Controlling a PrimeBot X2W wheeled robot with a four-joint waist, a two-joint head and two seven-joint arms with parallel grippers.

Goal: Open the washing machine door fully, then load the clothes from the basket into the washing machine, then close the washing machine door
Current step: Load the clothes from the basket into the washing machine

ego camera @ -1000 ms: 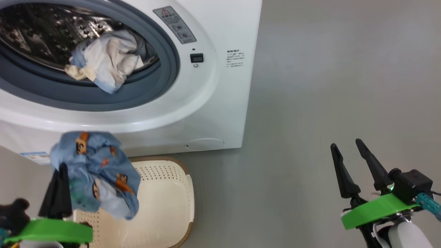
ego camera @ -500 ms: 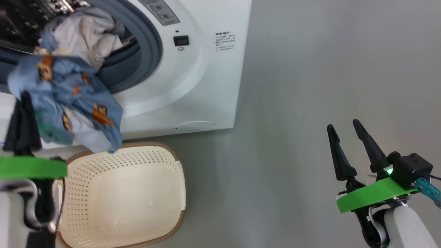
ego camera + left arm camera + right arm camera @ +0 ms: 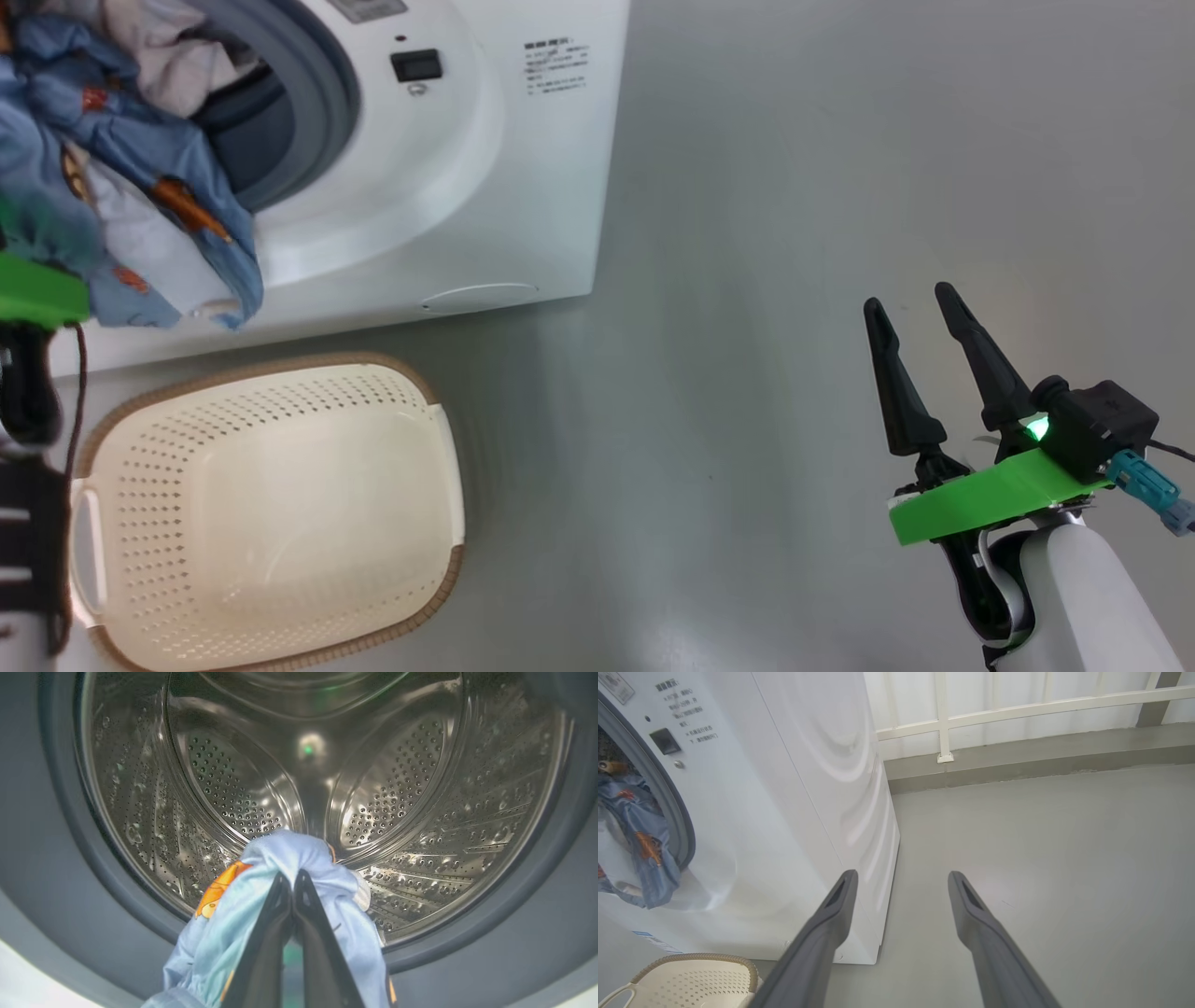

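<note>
Item, lower right of the head view: right claw (image 3: 907,299), fingers spread, holding nothing, poised over bare grey floor (image 3: 747,233), well apart from the work. Item, lower left: the basket (image 3: 233,371), cream, perforated, nothing visible inside, standing on the floor just before the washing machine (image 3: 485,140). Item, bottom centre of the left wrist view: left claw (image 3: 293,877), fingers pressed together, pinching a fold of the clothes (image 3: 289,851), namely the blue garment with orange prints, which drapes down either side of the fingers. Item, upper left of the head view: that garment hangs across the grey seal (image 3: 322,93), its tail outside the opening over the white front; a pale piece (image 3: 159,47) lies behind it at the mouth. Item, farthest: steel drum (image 3: 308,765), open and unobstructed ahead of the claw. Handling note, by judgement: the step in hand is loading what looks to be the last garment. Carry the pinch well past the seal and low into the drum before parting the fingers, so the trailing cloth clears the lip; a release at the mouth would likely leave fabric over the seal, to be trapped at closing.
</note>
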